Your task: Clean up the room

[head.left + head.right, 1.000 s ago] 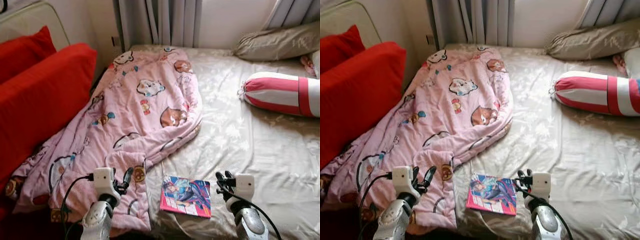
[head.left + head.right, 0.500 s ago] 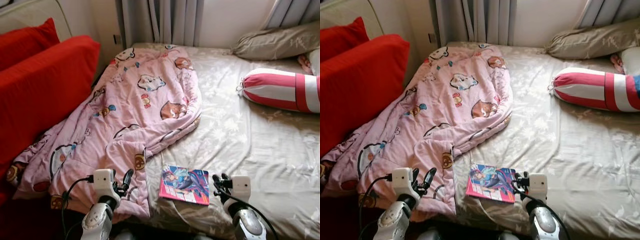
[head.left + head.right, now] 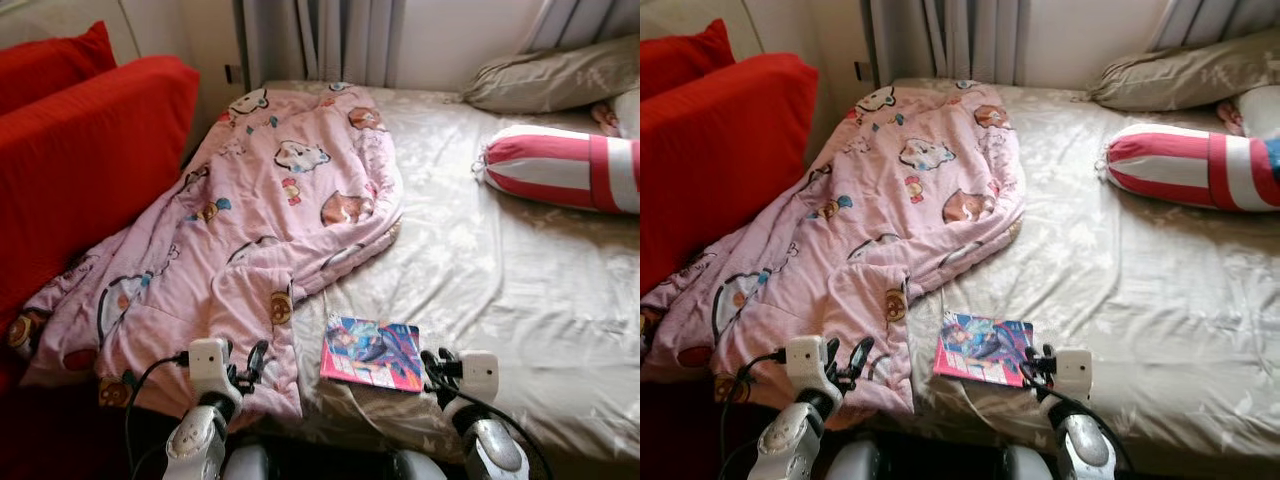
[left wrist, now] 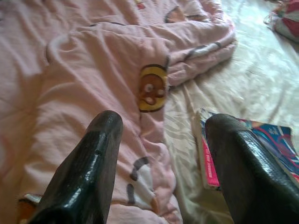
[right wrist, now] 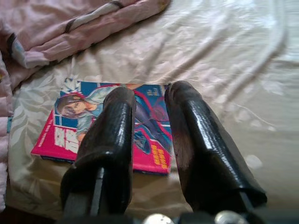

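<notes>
Nothing is tidied yet, I judge. My right hand (image 3: 436, 362), fingers spread a little, hovers just beside the magazine (image 3: 372, 352) on the bed (image 3: 520, 300). My left hand (image 3: 248, 365), spread wide, hangs over the crumpled pink blanket (image 3: 250, 240). Both remain to do.

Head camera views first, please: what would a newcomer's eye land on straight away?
Probably the pink cartoon quilt, rumpled across the left half of the beige bed beside a red sofa. Next, the bright comic book at the bed's near edge, with the right end effector next to it.
</notes>
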Controlling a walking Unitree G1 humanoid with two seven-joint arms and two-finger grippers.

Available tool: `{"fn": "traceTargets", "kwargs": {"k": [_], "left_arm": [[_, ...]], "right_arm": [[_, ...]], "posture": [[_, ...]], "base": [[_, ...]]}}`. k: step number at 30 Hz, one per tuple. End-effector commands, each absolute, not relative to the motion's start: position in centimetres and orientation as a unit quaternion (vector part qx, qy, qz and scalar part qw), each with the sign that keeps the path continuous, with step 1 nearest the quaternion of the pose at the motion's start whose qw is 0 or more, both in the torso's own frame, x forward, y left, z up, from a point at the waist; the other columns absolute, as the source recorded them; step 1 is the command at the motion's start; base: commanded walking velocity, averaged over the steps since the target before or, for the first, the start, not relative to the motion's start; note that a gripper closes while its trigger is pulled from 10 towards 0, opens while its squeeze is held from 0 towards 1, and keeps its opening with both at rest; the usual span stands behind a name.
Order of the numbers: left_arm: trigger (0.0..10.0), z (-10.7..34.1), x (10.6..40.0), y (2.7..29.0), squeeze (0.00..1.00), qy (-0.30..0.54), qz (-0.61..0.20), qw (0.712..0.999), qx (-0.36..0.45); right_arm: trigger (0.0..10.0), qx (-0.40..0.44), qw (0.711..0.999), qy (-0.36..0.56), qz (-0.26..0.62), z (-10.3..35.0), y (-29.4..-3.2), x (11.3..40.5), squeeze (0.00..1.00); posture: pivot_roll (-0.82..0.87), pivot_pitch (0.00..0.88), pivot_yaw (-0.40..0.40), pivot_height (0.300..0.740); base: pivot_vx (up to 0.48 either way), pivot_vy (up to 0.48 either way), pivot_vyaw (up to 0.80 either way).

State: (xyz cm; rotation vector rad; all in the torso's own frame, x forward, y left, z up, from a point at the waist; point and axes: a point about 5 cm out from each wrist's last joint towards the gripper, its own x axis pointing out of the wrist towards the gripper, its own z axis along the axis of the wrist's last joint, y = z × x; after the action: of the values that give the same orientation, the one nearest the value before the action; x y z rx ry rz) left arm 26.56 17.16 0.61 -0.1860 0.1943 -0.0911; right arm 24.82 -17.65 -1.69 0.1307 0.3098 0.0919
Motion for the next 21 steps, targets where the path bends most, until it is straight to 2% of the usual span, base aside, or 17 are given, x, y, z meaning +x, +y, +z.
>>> {"fn": "traceTargets", "kwargs": {"k": [1, 14, 21], "left_arm": [[10.0, 0.13, 26.20, 17.10, 0.00, 0.110, -0.044, 0.988, -0.098], [10.0, 0.05, 26.11, 17.21, 0.00, 0.113, -0.041, 0.988, -0.101], [10.0, 0.07, 26.13, 17.28, 0.00, 0.114, -0.042, 0.987, -0.101]], "right_arm": [[10.0, 0.056, 0.982, 0.176, 0.050, -2.05, -17.45, 24.77, 0.00], [10.0, 0.067, 0.982, 0.171, 0.051, -2.05, -17.33, 24.70, 0.00], [10.0, 0.057, 0.975, 0.211, 0.049, -2.83, -17.21, 24.40, 0.00]], "posture": [[-0.01, 0.051, 0.002, 0.645], [0.00, 0.071, -0.001, 0.635], [0.00, 0.080, -0.001, 0.635]], "base": [[0.000, 0.000, 0.00], [0.000, 0.000, 0.00], [0.000, 0.000, 0.00]]}}
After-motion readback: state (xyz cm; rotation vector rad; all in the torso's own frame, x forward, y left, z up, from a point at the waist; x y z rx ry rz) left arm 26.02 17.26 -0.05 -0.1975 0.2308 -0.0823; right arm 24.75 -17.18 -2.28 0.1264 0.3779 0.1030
